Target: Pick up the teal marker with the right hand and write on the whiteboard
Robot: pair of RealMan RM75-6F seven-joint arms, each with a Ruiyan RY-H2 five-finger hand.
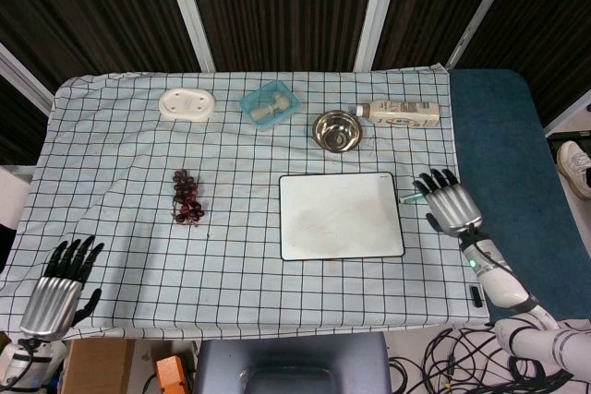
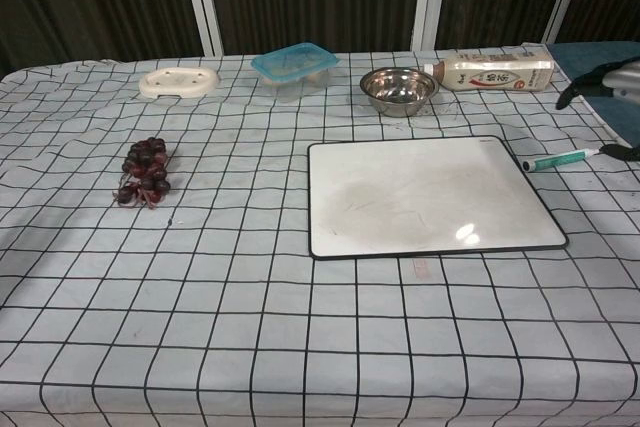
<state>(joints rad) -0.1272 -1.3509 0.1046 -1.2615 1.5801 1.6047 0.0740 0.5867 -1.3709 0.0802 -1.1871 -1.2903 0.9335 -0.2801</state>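
The teal marker (image 1: 408, 197) (image 2: 560, 159) lies on the checked cloth just right of the whiteboard (image 1: 342, 215) (image 2: 430, 197). My right hand (image 1: 448, 201) hovers over the marker's right end with its fingers spread and nothing held. In the chest view it shows only at the right edge (image 2: 612, 85), with the thumb tip beside the marker's cap. My left hand (image 1: 60, 281) hangs off the table's front left corner, fingers spread and empty; the chest view does not show it. The whiteboard carries faint grey smudges.
A bunch of dark grapes (image 1: 187, 198) (image 2: 145, 172) lies left of centre. Along the back stand a white dish (image 1: 187, 104), a blue-lidded container (image 1: 270, 103), a steel bowl (image 1: 336, 129) and a bottle on its side (image 1: 399, 113). A dark blue surface (image 1: 508, 182) adjoins the table's right edge.
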